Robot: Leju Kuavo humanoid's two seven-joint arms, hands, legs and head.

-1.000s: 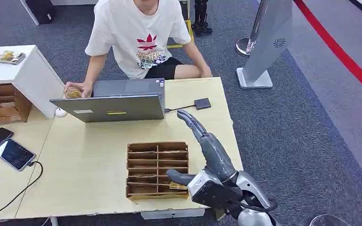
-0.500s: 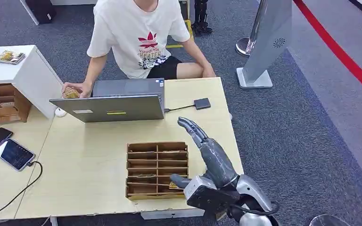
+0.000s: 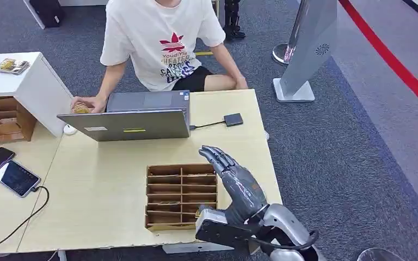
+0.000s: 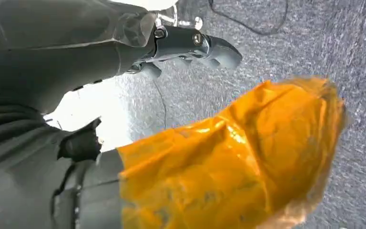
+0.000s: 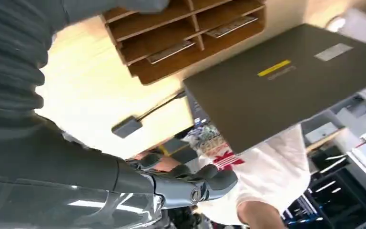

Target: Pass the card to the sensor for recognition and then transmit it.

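Along the left edge of the bench (image 3: 103, 190) lie two phones (image 3: 16, 178), one cut off by the frame and one with a cable running off the near edge. Behind them stands a white cabinet (image 3: 38, 81) with a wooden rack (image 3: 2, 118) partly out of frame. A person (image 3: 160, 49) sits at the far edge, head cut off, one hand beside an open laptop (image 3: 128, 124). A small black sensor (image 3: 233, 119) lies near the far right corner, cabled to the laptop.

Near the front edge sits a wooden compartment tray (image 3: 180, 196). A card (image 3: 202, 214) peeps out of its near right compartment, mostly hidden behind the right hand (image 3: 238, 185). That hand hovers over the tray's right side, fingers (image 3: 213, 155) stretched forward and close together, holding nothing.

The right wrist view shows flat cards (image 5: 231, 26) lying in several tray compartments, hard to make out from the head, and the laptop lid with a yellow strip. The fingertips (image 5: 219, 179) there overlap the person's shirt.

The left wrist view is blurred: the left hand (image 4: 190, 45) hangs over grey carpet (image 4: 314, 43), fingers close together; whether they hold anything cannot be told. A crumpled orange film (image 4: 233, 162) blocks much of that view.
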